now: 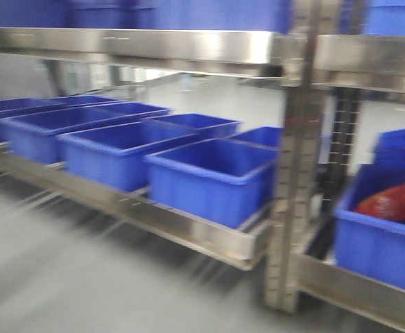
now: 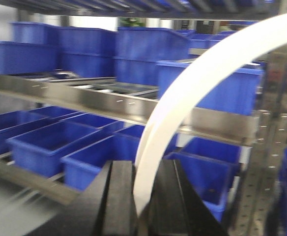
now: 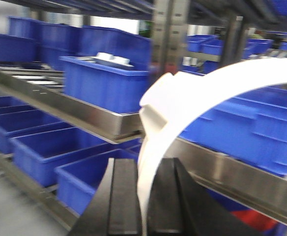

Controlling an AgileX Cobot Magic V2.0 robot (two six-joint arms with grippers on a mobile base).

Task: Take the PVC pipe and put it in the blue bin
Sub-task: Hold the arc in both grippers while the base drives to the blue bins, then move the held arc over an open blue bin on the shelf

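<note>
The left gripper (image 2: 142,169) has its two black fingers (image 2: 120,196) close together, with only a thin gap. A bent white band (image 2: 207,64) fills that gap and curves up and off to the right. I cannot tell if the fingers squeeze it or if it just runs past them. The right gripper (image 3: 143,167) looks the same: black fingers close, a thin gap, and a second white band (image 3: 222,83) bending up and to the right. Again I cannot tell if it is gripped.

All the views are blurry, and I cannot pick out the PVC pipe in any of them. In the right wrist view, some small white things (image 3: 111,59) lie on top of a blue bin on the middle shelf. They are too blurry to name.

Past both grippers stand metal shelves (image 1: 188,236) with rows of blue bins (image 1: 209,173). In the front view the bins on the low shelf sit side by side. A metal post (image 1: 299,173) stands to their right. Past the post, another bin holds a red thing (image 1: 397,201).
</note>
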